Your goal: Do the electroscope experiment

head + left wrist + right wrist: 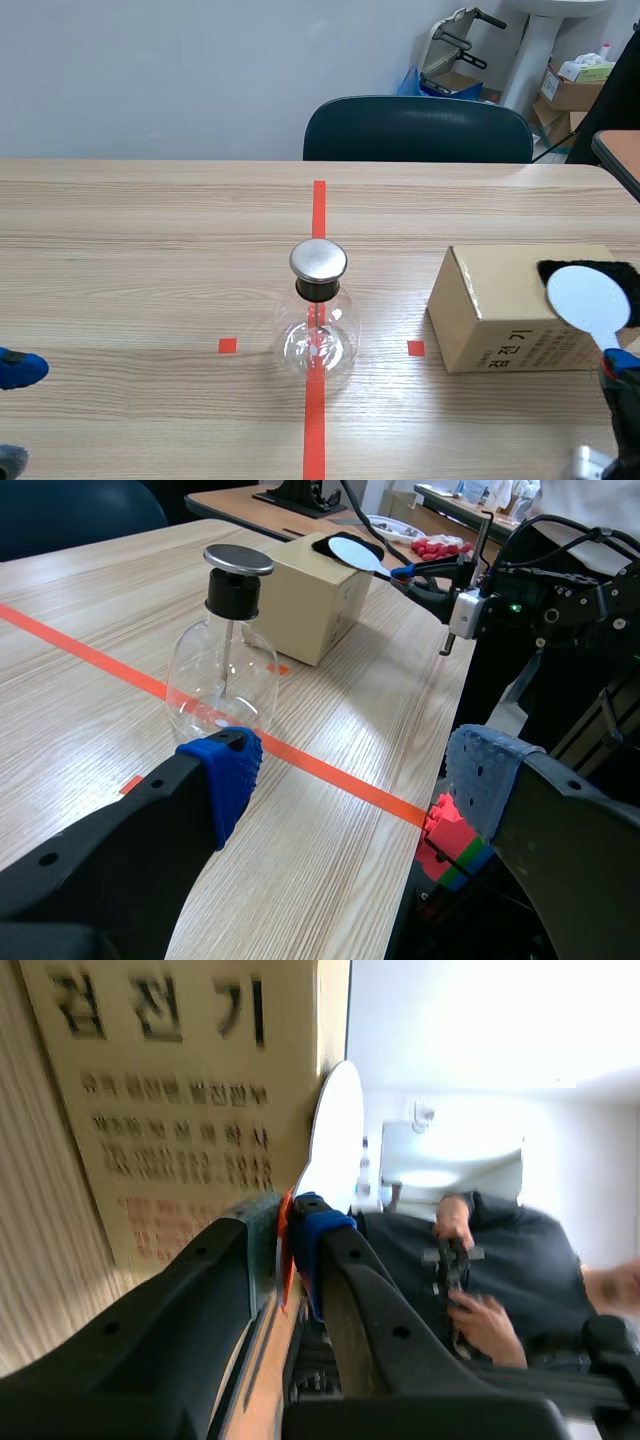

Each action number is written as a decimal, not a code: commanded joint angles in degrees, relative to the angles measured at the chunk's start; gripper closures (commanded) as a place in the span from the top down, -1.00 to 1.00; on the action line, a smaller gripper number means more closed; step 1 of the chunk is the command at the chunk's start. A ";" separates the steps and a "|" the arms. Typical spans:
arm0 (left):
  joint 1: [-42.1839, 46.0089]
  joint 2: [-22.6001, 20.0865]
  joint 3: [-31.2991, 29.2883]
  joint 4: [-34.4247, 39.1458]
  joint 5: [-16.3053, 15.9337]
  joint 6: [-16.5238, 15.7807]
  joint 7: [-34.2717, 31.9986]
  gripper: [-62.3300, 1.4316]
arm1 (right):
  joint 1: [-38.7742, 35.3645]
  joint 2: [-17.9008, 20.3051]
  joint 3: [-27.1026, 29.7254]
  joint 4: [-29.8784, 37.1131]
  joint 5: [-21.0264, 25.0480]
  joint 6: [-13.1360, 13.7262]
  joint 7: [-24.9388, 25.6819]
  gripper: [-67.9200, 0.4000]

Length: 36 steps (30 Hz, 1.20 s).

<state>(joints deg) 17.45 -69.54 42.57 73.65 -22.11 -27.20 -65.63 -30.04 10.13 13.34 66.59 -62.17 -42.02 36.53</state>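
Standing on the long orange-red tape line (318,205), mid-counter, was the electroscope (318,320): a rounded clear-glass flask with a black stopper, a flat brushed-metal disc cap and a thin rod inside. The counter (150,230) was pale wood-grain laminate, smooth and matte.

A plain cardboard box (500,310), square-edged, sat near the flask's right side, apart from it, with 1 small tape square (416,348) in the gap. Its near face carried the large dark Korean print "검전기"; the smaller lines beneath were too blurred to read. A black, soft-looking patch (600,268) lay on the box top.

The right tool (290,1230) was clenched on the thin handle of a paddle (588,297), a flat white round disc. The disc hung over the black patch at the box's near right corner; contact could not be told.

The left tool (350,780) was released, its 2 dotted pads partly spread, raised above the counter at the near left edge and well apart from the flask.

Bare counter lay open left of the flask and behind it to the far edge, where a dark rounded chair (418,130) back stood.
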 commanded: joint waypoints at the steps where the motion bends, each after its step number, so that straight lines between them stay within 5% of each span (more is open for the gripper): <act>1: -0.17 -0.15 -0.22 0.66 -0.17 -0.35 -0.81 0.36 | 0.28 0.63 0.15 0.46 0.87 -2.32 -5.44 -0.94; 5: -0.17 -0.15 -0.22 0.66 -0.15 -0.35 -0.81 0.36 | 0.24 0.68 0.20 0.46 0.81 -2.29 -9.99 -0.94; 9: -0.17 -0.15 -0.22 0.68 -0.17 -0.35 -1.05 0.36 | 0.35 0.63 -0.50 0.46 0.83 -1.20 0.63 -0.94; 11: -0.17 -0.15 -0.22 0.68 -0.17 -0.35 -1.01 0.36 | 0.31 0.59 -0.83 0.46 0.87 -0.50 1.44 -0.94; 18: -0.17 -0.15 -0.22 0.68 -0.17 -0.37 -1.01 0.36 | -0.42 0.68 -0.37 0.46 0.87 -0.37 -11.10 -0.94; 25: -0.17 -0.13 -0.22 0.68 -0.17 -0.37 -1.01 0.36 | -0.33 0.70 -1.25 0.46 0.85 -0.35 1.81 -0.94; 31: -0.17 -0.13 -0.22 0.68 -0.17 -0.37 -1.01 0.36 | -0.59 0.70 -0.96 0.46 1.03 -0.37 -11.43 -0.94; 33: -0.17 -0.15 -0.22 0.68 -0.17 -0.37 -1.01 0.36 | -0.48 0.90 -0.98 0.46 0.85 -0.37 -9.14 -0.94; 36: -0.17 -0.15 -0.22 0.68 -0.17 -0.37 -1.01 0.36 | -0.26 0.94 -1.05 0.46 0.85 -0.33 1.05 -0.94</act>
<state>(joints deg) 17.45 -69.54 42.57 73.65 -22.11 -27.20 -65.84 -30.35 10.55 12.29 66.59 -61.36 -42.02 36.42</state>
